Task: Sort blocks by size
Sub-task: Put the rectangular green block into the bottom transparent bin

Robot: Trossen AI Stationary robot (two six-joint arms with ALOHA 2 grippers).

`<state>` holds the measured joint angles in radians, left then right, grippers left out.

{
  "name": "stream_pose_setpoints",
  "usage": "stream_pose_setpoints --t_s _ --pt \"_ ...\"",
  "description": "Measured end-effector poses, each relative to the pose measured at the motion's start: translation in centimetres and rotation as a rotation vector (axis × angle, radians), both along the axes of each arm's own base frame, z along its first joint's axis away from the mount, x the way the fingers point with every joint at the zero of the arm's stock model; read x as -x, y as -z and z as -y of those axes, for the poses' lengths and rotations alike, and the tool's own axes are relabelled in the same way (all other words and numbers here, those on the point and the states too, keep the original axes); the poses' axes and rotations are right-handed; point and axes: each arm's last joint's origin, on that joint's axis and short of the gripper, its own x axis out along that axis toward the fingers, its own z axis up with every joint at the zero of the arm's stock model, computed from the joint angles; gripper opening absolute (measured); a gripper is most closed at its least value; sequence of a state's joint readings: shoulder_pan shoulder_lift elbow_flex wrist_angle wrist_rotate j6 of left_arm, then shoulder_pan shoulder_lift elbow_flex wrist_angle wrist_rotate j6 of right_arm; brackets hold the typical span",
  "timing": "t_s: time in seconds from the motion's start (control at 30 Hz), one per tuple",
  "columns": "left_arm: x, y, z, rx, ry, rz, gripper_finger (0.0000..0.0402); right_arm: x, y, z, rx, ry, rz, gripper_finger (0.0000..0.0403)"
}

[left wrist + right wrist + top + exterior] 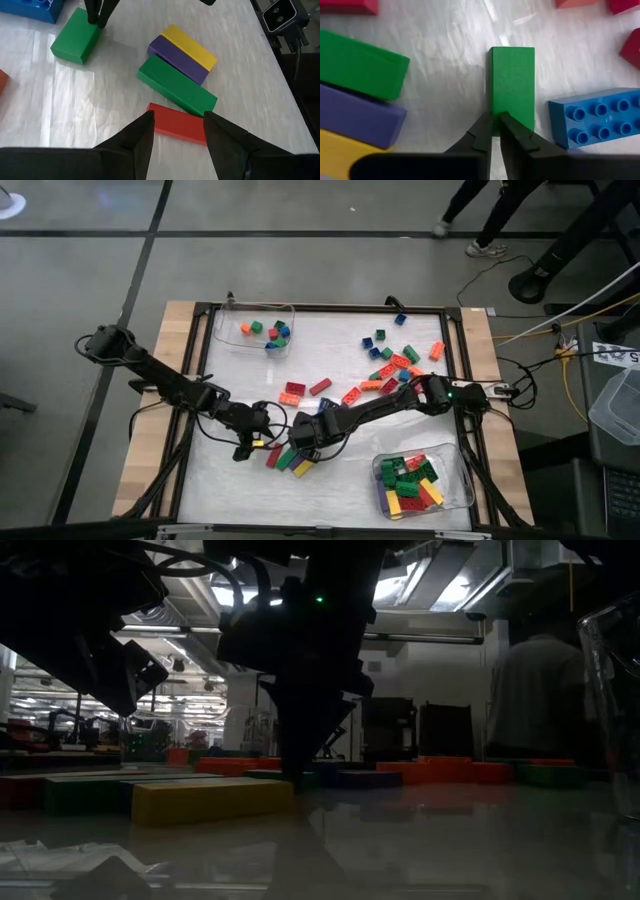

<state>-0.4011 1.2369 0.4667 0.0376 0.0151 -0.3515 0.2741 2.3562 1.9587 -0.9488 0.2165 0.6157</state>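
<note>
My right gripper (495,116) is shut, its fingertips at one end of a short green block (512,75) that lies smooth side up on the white table. A blue studded block (600,117) lies right beside it. My left gripper (178,116) is open. Its two fingers stand at either end of a long red block (177,125), and I cannot tell whether they touch it. Beyond the red block lie long green (175,85), purple (177,60) and yellow (190,45) blocks, side by side. In the high view both grippers (258,444) (300,438) meet near the table's front middle. My right gripper comes steeply from above, and its shut fingertips (487,125) meet the green block's end edge (495,111), near one corner. The block lies flat on the table. I cannot tell whether any part of it is caught between the fingers.
A clear tray (290,310) at the far left holds a few short blocks. Another tray (465,480) at the near right holds long ones. Loose blocks (395,365) are scattered over the far right of the table. A person's feet (485,248) show beyond the table.
</note>
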Motion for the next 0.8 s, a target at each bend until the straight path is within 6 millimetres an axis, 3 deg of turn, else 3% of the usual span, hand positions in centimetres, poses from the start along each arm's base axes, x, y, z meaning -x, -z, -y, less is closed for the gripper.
stream_pose_setpoints --t_s 0.33,0.53,0.67,0.8 --pt "0.0 0.0 0.0 -0.002 0.002 0.001 0.0159 -0.1 0.0 -0.1 0.009 -0.067 -0.002 0.0117" --pt "0.0 0.0 0.0 -0.003 0.002 0.001 0.0159 -0.5 -1.4 -0.2 -0.019 -0.084 0.004 0.0169" --pt "0.0 0.0 0.0 -0.002 0.002 0.002 0.0159 -0.8 -2.8 -0.3 -0.008 -0.117 0.028 0.0186" --pt "0.0 0.0 0.0 0.000 0.000 0.001 0.0159 -0.9 -2.8 -0.2 0.023 -0.117 0.038 0.0190"
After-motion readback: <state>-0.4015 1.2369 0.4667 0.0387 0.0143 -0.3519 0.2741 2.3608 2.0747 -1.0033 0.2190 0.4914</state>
